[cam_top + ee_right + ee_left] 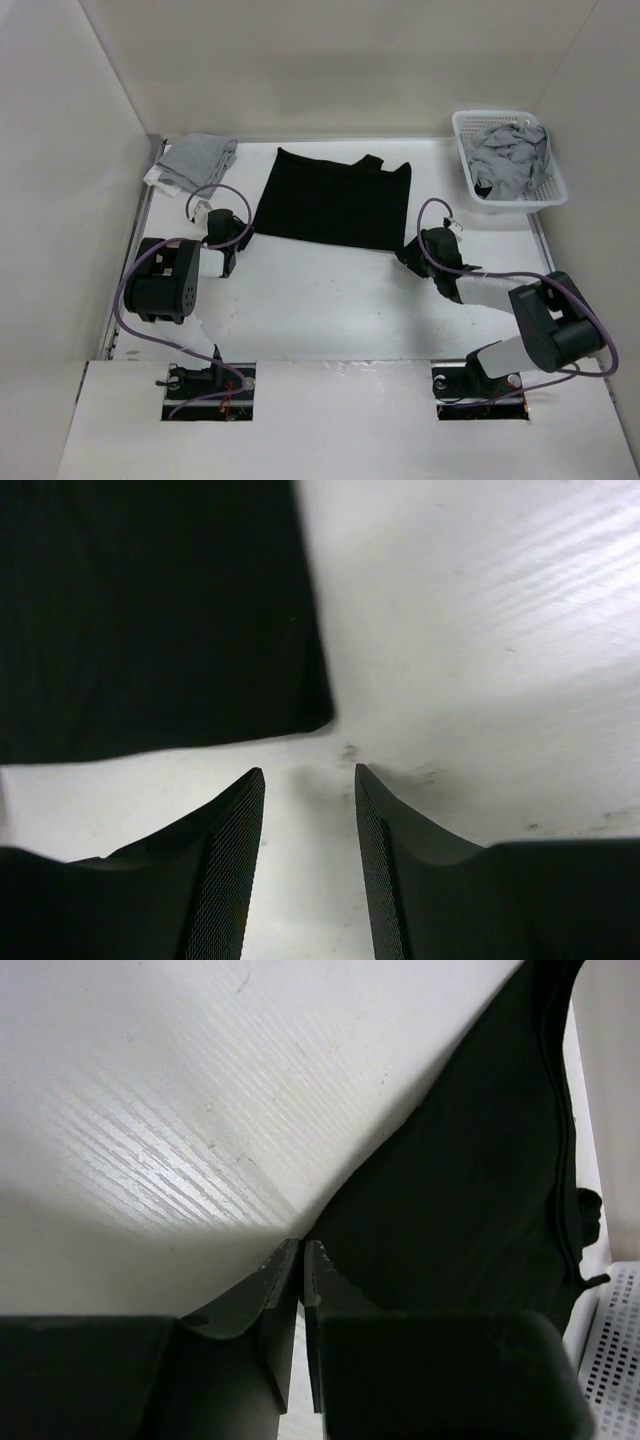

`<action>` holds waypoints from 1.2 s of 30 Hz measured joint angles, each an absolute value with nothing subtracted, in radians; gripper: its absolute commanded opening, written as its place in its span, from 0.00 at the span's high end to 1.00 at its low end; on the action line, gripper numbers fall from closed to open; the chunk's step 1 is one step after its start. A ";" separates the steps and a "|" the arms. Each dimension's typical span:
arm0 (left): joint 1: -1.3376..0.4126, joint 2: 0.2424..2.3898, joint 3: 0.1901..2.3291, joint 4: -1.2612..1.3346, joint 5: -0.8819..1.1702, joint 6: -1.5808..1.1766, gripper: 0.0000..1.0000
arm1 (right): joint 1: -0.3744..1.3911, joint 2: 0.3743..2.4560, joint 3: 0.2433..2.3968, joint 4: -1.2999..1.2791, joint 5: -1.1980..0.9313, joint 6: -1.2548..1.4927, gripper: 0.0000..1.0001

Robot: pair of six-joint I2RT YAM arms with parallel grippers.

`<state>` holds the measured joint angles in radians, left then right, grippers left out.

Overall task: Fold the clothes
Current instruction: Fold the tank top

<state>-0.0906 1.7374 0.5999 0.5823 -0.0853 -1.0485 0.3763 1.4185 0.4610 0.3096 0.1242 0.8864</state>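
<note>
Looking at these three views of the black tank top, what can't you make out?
Left wrist view: whether the shut left gripper pinches the tank top; both are black.
Top view: how many grey garments fill the basket; they lie heaped.
Right wrist view: most of the tank top, cut off by the frame edges.

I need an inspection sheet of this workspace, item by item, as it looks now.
Surface: white table, a few faint smudges.
Job's things: black tank top spread mid-table.
Clutter: grey cloth at the far left; white basket at the far right, holding grey clothes.
Grippers: left claw shut at the garment's near-left corner, grip unclear; right claw open, just short of the near-right corner.
Cables: purple cables looped along both arms.
Surroundings: white walls, nothing else seen.
</note>
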 measured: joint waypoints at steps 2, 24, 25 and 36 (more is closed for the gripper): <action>-0.093 1.736 0.600 0.576 -0.100 -1.051 0.98 | 0.359 1.440 0.464 0.323 0.124 0.921 0.53; -0.035 1.556 0.418 0.557 -0.147 -1.067 0.99 | 0.376 1.521 0.471 0.432 0.092 1.082 0.58; -0.036 1.556 0.418 0.557 -0.147 -1.067 0.99 | 0.377 1.517 0.467 0.432 0.088 1.084 0.58; -0.042 1.559 0.418 0.559 -0.146 -1.068 0.99 | 0.381 1.557 0.465 0.476 0.070 1.111 0.75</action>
